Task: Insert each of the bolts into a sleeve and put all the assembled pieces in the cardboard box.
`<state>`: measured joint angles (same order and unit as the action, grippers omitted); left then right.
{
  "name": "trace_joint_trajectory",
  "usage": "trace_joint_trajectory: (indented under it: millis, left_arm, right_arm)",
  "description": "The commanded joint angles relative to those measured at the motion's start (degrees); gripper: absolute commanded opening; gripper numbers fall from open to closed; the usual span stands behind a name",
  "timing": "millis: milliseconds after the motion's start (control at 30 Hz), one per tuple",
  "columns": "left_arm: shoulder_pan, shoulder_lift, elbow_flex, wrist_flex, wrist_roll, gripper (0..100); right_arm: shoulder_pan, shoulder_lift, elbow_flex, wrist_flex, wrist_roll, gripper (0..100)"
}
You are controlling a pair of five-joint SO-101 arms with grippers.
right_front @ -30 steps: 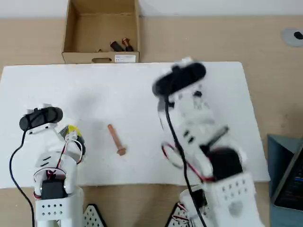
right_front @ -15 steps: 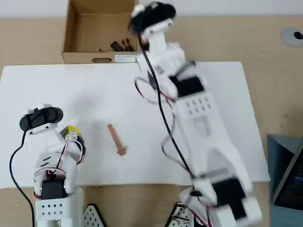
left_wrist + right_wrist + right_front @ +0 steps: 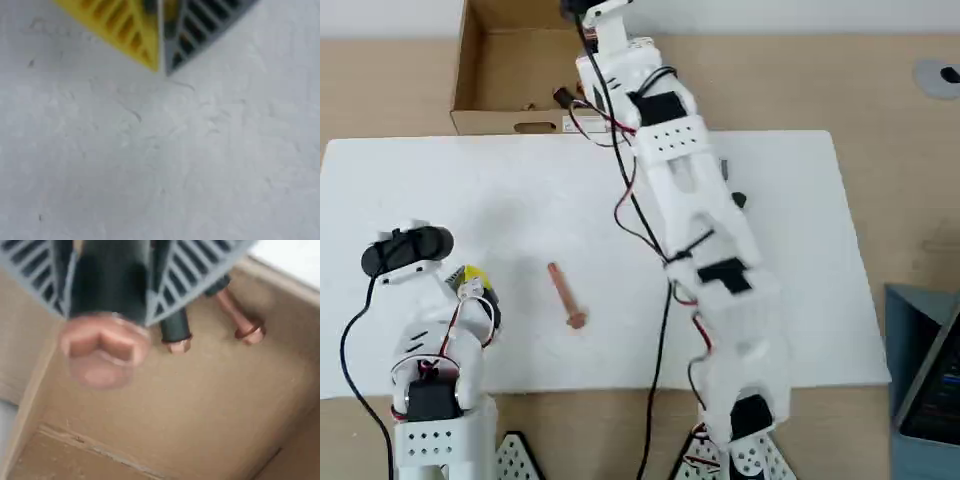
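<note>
The sleeved bolt point(image 3: 102, 347) is held over the inside of the cardboard box point(image 3: 460, 70), its copper head pointing down toward the box floor. It is clamped between the fingers of the right end effector point(image 3: 106, 315), which are closed on the black sleeve. A second earlier this arm was raised over the middle of the white mat point(image 3: 420, 190). Half a second ago it had reached the box's near right corner, and it has since been stretched out fully over the box. The carrying is therefore judged to be all but done, with only the release remaining.

Two finished pieces point(image 3: 172, 332) are already lying side by side on the box floor, just beyond the held one, so this would be the third delivered.

Farther out, a bare bolt point(image 3: 565, 295) is left lying on the mat, unmoved across the three moments, with no sleeve on it, so the task is not finished. The left end effector point(image 3: 161, 65) is kept low over the mat near that bolt, its yellow and grey tips pressed together on nothing, and it has not shifted. The mat is carried by the wooden surface point(image 3: 900, 150).
</note>
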<state>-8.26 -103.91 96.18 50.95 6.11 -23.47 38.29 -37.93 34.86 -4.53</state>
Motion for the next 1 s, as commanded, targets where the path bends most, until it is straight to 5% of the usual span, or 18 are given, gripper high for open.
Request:
trace_joint_trajectory:
  millis: [0,433,700,967]
  left_arm:
    - [-0.44,-0.48,0.88,0.18,-0.09,0]
    - [-0.44,-0.48,0.88,0.18,-0.09,0]
    - [-0.44,-0.48,0.88,0.18,-0.09,0]
    - [-0.44,-0.48,0.88,0.18,-0.09,0]
  right_arm:
    - [-0.22,6.81,-13.05,-1.58,3.34,0.9]
    - [-1.89,27.12,-34.59,1.76,14.15,1.2]
    - [-1.89,28.44,-36.97,10.81,15.91,15.1]
    - [-1.98,26.68,-37.05,15.74,15.82,15.3]
